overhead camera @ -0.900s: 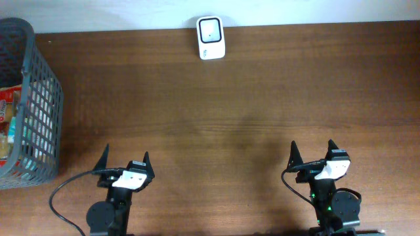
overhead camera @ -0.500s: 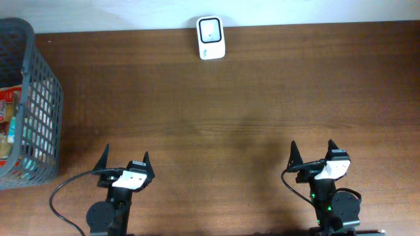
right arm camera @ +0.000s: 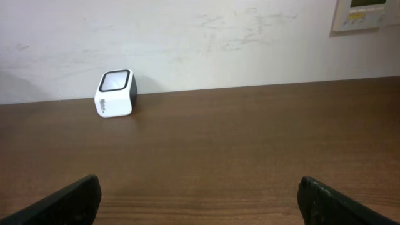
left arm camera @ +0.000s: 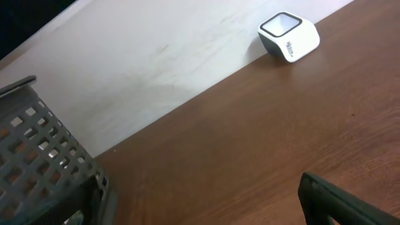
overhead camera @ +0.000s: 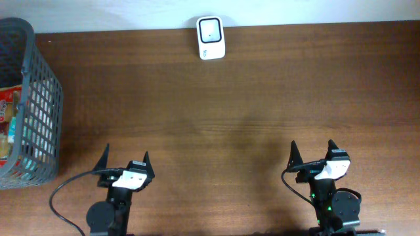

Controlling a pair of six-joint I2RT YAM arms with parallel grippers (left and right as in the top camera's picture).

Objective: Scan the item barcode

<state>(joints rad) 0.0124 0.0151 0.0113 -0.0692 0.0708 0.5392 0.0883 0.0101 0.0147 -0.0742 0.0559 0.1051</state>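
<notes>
The dark brown wooden counter (overhead camera: 262, 85) looked smooth, grain showing; the small white plastic scanner box (overhead camera: 210, 30) was glossy; the grey plastic lattice basket (overhead camera: 41, 111) matt; the white wall (right arm camera: 187, 37) matt, scuffed.

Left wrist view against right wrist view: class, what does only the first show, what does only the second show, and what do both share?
Only the left wrist view shows the grey mesh basket, at its lower left. Only the right wrist view shows the beige wall panel, at its upper right. Both show the white scanner standing by the pale wall on the brown wooden table.
</notes>
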